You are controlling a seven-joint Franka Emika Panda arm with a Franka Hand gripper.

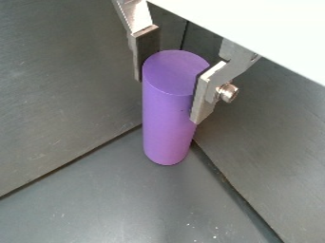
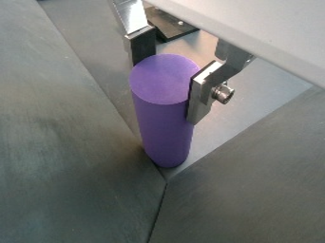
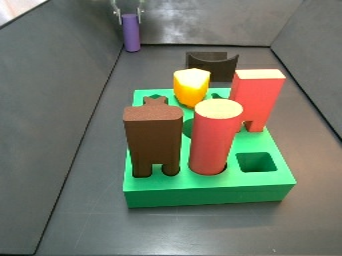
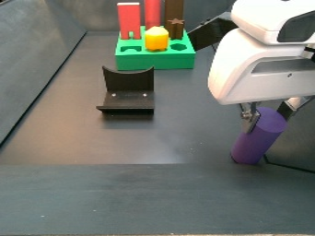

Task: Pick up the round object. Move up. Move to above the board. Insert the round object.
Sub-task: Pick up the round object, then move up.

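Observation:
The round object, a small plain purple cylinder (image 1: 169, 109), stands upright on the dark floor in a corner between the grey walls. It shows in both wrist views (image 2: 162, 114) and in both side views (image 3: 131, 33) (image 4: 259, 143). My gripper (image 1: 172, 81) (image 2: 172, 76) hangs over it, with one silver finger on each side of its top. The pads lie against its sides and its base rests on the floor. The green board (image 3: 201, 192) (image 4: 154, 58) lies well away from the gripper (image 4: 264, 115) and carries several blocks.
On the board stand a brown block (image 3: 154, 140), a salmon-red cylinder (image 3: 217, 135), a red block (image 3: 258, 100) and a yellow rounded block (image 3: 191, 87). The dark fixture (image 4: 127, 92) (image 3: 207, 63) stands between the board and the gripper. Grey walls close in beside the cylinder.

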